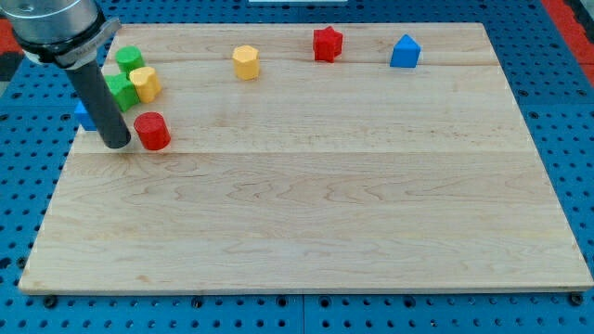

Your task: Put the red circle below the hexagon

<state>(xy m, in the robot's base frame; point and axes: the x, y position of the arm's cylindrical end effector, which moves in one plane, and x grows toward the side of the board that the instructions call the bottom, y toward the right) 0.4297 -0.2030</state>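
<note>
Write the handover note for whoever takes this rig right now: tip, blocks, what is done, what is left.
Tip: my tip is on the board near the view's left edge, just left of the red circle, close to it or touching; I cannot tell which.
Blocks: the yellow hexagon sits near the view's top, left of centre. The red circle lies well to the view's left of it and lower.
Done: the red circle is not yet below the hexagon.
Left: push the red circle toward the view's right until it sits straight below the hexagon. Green blocks and another yellow block crowd the top-left corner.

The pale wooden board [306, 204] looks smooth and matt, its grain running lengthwise.
</note>
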